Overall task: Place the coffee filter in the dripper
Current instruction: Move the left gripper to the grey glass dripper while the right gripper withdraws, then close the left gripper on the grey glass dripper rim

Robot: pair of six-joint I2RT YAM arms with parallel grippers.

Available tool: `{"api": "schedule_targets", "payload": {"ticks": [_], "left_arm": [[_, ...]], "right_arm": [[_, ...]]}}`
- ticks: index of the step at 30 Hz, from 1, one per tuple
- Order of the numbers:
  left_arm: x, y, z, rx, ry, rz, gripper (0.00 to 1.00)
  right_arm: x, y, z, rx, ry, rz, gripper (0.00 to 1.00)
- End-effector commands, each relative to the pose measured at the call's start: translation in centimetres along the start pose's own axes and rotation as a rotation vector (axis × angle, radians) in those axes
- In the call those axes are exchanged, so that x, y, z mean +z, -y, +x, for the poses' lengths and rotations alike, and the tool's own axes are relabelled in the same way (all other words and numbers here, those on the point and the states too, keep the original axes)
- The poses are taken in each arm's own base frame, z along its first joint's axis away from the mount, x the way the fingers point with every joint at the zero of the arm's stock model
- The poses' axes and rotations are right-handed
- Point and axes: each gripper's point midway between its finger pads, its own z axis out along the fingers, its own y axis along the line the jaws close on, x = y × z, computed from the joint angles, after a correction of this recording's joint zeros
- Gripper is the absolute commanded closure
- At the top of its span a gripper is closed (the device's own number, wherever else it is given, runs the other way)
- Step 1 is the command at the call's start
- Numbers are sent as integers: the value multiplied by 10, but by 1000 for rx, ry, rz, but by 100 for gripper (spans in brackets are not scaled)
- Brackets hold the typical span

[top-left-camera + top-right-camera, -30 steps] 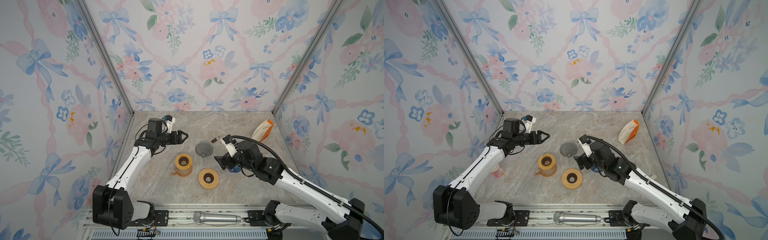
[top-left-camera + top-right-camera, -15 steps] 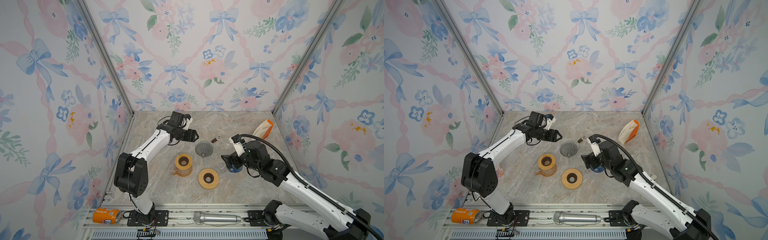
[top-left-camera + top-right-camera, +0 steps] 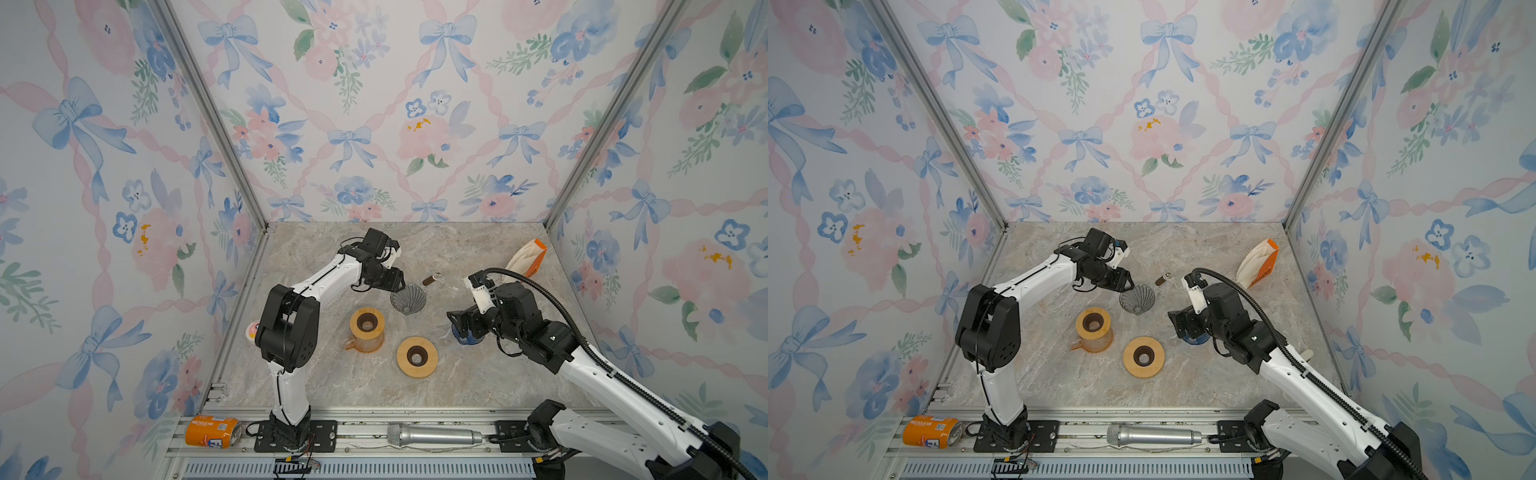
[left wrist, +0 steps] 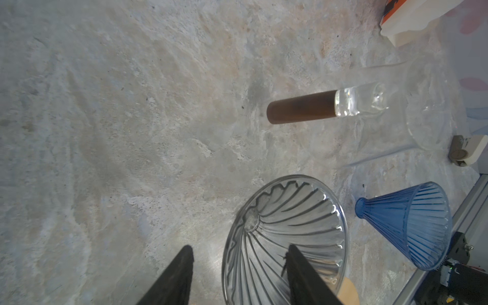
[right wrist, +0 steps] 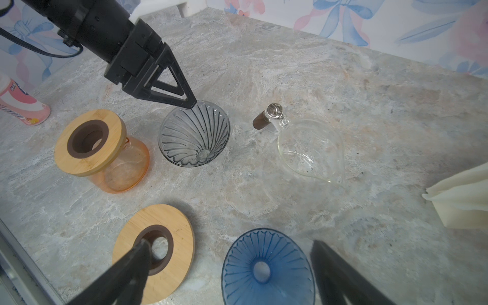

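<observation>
A smoky grey glass dripper stands mouth up mid-table. My left gripper is open astride its rim, one finger inside the cone and one outside, with a gap still showing. A blue dripper stands mouth up between the wide-open fingers of my right gripper, untouched. The white coffee filters sit in an orange packet at the back right, away from both grippers.
A clear glass dripper with a brown handle lies behind the grey one. An orange glass carafe with a wooden collar and a loose wooden ring are in front. A pink can stands at the left wall.
My left arm has swung right and forward to the grey dripper, and its jaws have narrowed around the rim. My right gripper has shifted slightly right over the blue dripper.
</observation>
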Motion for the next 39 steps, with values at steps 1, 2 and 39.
{"api": "schedule_targets", "payload": {"ticks": [1,2,39], "left_arm": [[7,-4,7,13,-35,-19,48],[9,-3,8,15,-40,-18,49],[36,1,19,-1,-95,-38,80]], "right_arm": [[5,1,0,17,4,-7,3],[6,1,1,16,2,-8,4],[19,-1,3,43,-6,-26,4]]}}
